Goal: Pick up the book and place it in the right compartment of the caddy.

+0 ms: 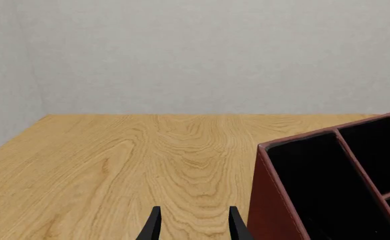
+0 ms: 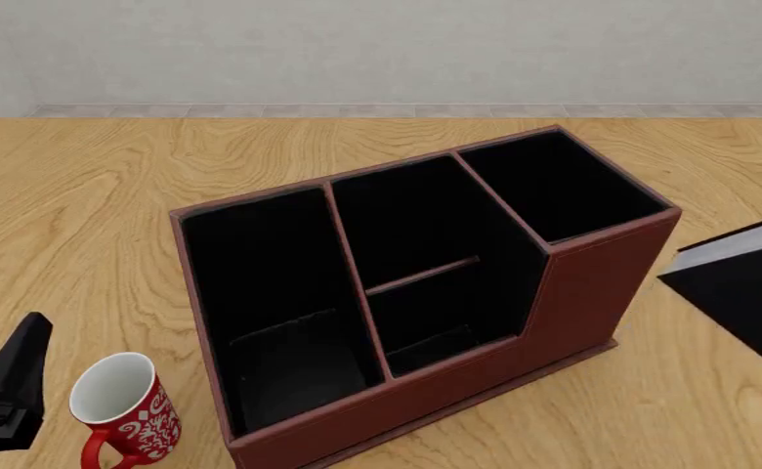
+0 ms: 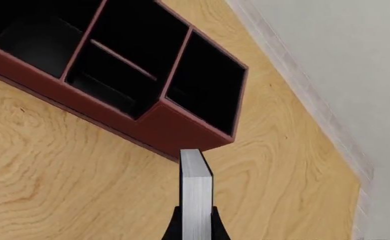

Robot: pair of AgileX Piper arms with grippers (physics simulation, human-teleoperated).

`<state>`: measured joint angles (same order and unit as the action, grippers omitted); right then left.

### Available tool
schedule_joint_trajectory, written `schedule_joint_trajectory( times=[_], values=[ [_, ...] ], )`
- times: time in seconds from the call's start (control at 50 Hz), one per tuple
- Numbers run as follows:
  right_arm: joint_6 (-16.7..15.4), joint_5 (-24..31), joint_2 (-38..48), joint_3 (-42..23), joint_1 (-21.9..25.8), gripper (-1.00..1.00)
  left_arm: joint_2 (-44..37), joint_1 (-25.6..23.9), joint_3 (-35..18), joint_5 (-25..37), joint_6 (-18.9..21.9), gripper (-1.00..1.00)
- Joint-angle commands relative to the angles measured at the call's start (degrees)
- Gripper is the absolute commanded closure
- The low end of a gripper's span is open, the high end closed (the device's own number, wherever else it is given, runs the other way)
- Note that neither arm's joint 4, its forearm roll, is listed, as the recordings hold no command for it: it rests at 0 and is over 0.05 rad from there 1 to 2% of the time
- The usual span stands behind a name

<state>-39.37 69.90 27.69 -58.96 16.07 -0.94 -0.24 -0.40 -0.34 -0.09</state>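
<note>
In the left wrist view, the two dark fingertips of the left gripper (image 1: 195, 225) are seen with a gap between them; nothing is held there, and only bare wood of the table (image 1: 115, 165) shows in the gap; a corner of the caddy (image 1: 268, 200) is seen just beside the fingers, with its black inside split by thin red-brown walls.

In the front view, the caddy (image 2: 486, 366) is seen standing on the table (image 2: 81, 195), turned at a slant; three sections are seen in it, a wide one, a middle one cut by a low divider, and the right compartment (image 2: 557, 186), which is the narrowest and has the tallest front wall; nothing is seen inside the compartment; the book (image 2: 746, 288) is seen to the right of the caddy, near the tall front wall but apart from it, tilted, with its white pages on top and its black cover below; part of it is cut off by the picture's edge; a red and white mug (image 2: 120, 401) is seen near the caddy's left front corner, upright; part of the left arm (image 2: 10, 391) is seen beside the mug.

In the right wrist view, the book (image 3: 196, 200) is seen edge-on, clamped between the fingers of the right gripper (image 3: 196, 225); its far end is near the caddy's (image 3: 175, 127) tall corner; the right compartment (image 3: 208, 85) is seen open and dark.
</note>
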Motion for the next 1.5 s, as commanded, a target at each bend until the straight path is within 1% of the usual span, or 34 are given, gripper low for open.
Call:
schedule_joint_trajectory(
  times=[0.02, 0.16, 0.54, 0.58, 0.66, 0.74, 0.86, 0.94, 1.04, 1.24, 1.32, 1.5],
  values=[
    [1.32, 0.0, -0.3, -3.84, -1.59, 1.0, 0.01, 0.0, 0.01, -0.01, 0.0, -1.0],
    [1.93, 0.0, 0.5, -7.21, -1.51, 1.0, -0.01, 0.01, 0.01, -0.02, 0.0, -1.0],
    [1.59, 0.0, 3.35, -14.03, -1.61, 1.0, -0.01, 0.01, 0.01, -0.02, 0.01, -1.0],
    [1.71, 0.0, 4.47, -15.86, -1.61, 1.0, 0.0, 0.02, 0.01, -0.01, 0.0, -1.0],
    [1.38, 0.0, 5.59, -16.85, -1.35, 1.0, 0.03, 0.0, 0.01, -0.01, -0.01, -1.0],
    [1.44, 0.0, 7.71, -19.63, -0.4, 1.0, -0.01, 0.0, 0.01, -0.02, 0.0, -1.0],
    [0.68, 0.0, 10.17, -22.64, -0.26, 1.0, 0.01, 0.0, 0.01, -0.01, 0.0, -1.0],
    [0.82, 0.0, 11.57, -24.22, 0.27, 1.0, -0.02, 0.0, 0.01, -0.02, 0.0, -1.0],
    [-0.1, 0.0, 14.04, -25.29, 0.16, 1.0, 0.0, -0.01, 0.01, -0.02, 0.01, -1.0],
    [-0.47, 0.0, 19.17, -27.98, 3.2, 1.0, 0.01, 0.01, 0.01, -0.01, 0.0, -1.0],
    [-0.89, 0.0, 20.76, -29.13, 3.73, 1.0, 0.0, 0.01, 0.01, -0.01, 0.0, -1.0],
    [-0.59, 0.0, 24.62, -31.45, 5.2, 1.0, -0.01, 0.0, 0.01, -0.02, 0.0, -1.0]
  ],
)
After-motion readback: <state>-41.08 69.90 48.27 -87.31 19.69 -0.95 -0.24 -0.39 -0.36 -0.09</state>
